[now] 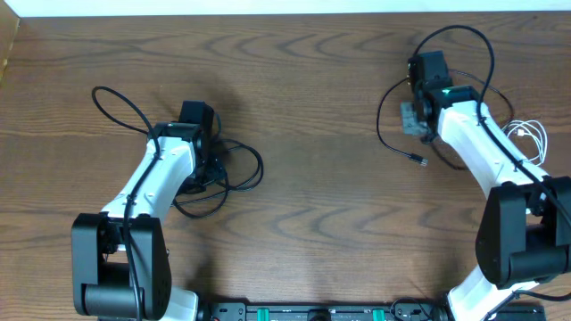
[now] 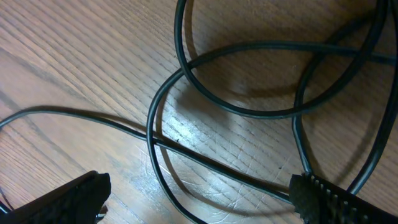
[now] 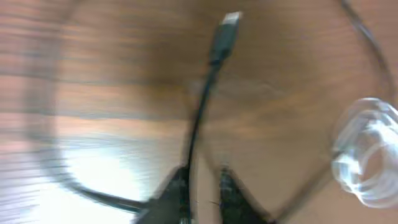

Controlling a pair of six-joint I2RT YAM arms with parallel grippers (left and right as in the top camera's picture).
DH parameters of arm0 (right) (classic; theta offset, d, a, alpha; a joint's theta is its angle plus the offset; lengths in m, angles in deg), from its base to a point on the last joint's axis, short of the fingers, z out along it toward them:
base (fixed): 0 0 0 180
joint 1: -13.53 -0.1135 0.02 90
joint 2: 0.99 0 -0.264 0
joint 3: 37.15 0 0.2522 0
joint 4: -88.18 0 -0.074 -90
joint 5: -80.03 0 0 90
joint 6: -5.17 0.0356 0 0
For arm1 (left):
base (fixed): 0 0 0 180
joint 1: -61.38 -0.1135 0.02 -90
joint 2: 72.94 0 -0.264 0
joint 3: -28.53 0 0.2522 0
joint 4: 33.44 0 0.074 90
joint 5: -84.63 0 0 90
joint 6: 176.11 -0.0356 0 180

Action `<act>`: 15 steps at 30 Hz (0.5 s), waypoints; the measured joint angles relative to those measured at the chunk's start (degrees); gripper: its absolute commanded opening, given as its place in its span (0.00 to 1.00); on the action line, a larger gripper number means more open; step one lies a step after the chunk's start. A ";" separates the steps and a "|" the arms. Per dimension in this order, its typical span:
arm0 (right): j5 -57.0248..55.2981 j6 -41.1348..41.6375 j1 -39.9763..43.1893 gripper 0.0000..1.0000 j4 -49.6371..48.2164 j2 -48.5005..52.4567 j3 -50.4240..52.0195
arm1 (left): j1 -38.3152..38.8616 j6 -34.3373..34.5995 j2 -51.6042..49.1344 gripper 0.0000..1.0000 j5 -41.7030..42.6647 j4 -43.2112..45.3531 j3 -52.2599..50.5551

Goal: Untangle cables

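— Where is the left pincer (image 2: 196, 193)?
— Low over the brown wood table (image 2: 74, 56), left of the middle when you look from above. Its white left arm (image 1: 152, 183) reaches up from the bottom left. Its bumpy black fingers (image 2: 329, 202) are spread wide and hold nothing.
— What's between them?
— A thin, smooth black cable (image 2: 205, 162). Past it, round black loops (image 2: 261, 114) cross each other.
— And the right pincer (image 3: 202, 186)?
— The right arm (image 1: 486, 147) bends to the upper right. The fingers sit close, with a thin gap. A black cord (image 3: 203, 99) with a shiny plug (image 3: 231, 20) runs up from them. It's blurry, so I can't tell if they pinch it.
— Anything else?
— A curly white cable (image 3: 351, 174) at the right edge.
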 measured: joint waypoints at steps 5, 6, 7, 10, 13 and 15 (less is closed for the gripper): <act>16.72 1.66 -0.55 0.28 -8.11 0.15 -0.02 | 0.02 0.00 0.00 0.98 0.13 0.17 0.00; 17.75 2.29 -0.81 0.28 -9.25 0.20 -0.02 | 0.02 0.00 0.00 0.98 0.13 0.20 0.00; 18.56 3.17 -1.11 0.29 -10.58 0.31 -0.02 | 0.02 0.00 0.00 0.98 0.13 0.20 0.00; 18.64 5.64 -2.19 0.41 -14.58 1.20 -0.04 | 0.00 0.00 0.00 0.98 0.13 0.20 0.00; 17.14 7.96 -3.06 0.50 -16.59 2.89 -0.11 | 0.02 0.00 0.00 0.98 0.13 0.20 0.00; 15.26 10.14 -3.48 0.52 -15.56 4.26 -0.13 | 0.02 0.02 0.00 0.98 0.13 0.20 0.00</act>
